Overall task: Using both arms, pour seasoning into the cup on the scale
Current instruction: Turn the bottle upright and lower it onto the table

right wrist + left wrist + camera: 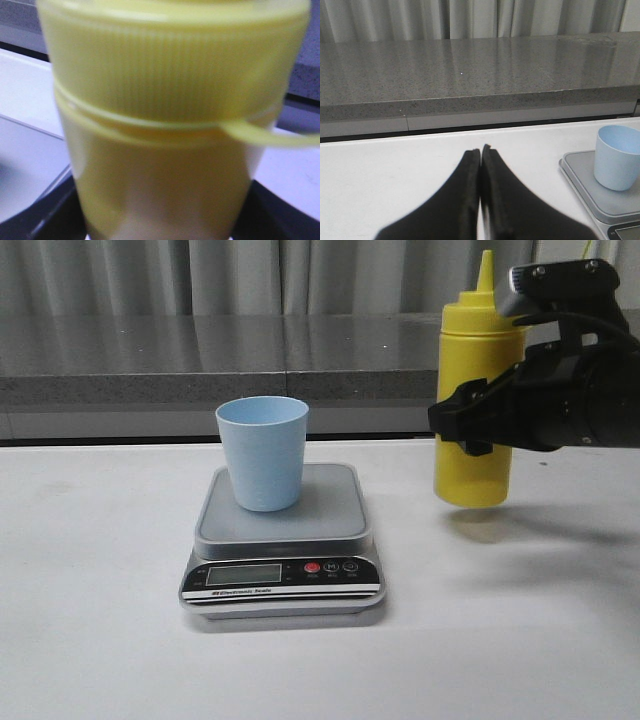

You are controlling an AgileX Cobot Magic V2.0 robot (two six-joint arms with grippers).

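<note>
The light blue cup (pixel 263 452) stands upright on the grey platform of the scale (pixel 325 510) in the middle of the table. My right gripper (pixel 470 425) is shut on the tall yellow seasoning bottle (pixel 474 465) and holds it upright, lifted a little above the table, to the right of the scale. In the right wrist view the bottle (pixel 165 125) fills the frame, with its yellow tether (pixel 272 136) off to one side. My left gripper (pixel 481 150) is shut and empty above the table; the cup (pixel 617 156) and scale (pixel 585 187) lie to its right. The left arm is out of the front view.
A grey stone ledge (pixel 200 355) and a curtain (pixel 250 275) run along the back of the white table (pixel 90 570). The bottle's shadow (pixel 500 530) falls on the table below it.
</note>
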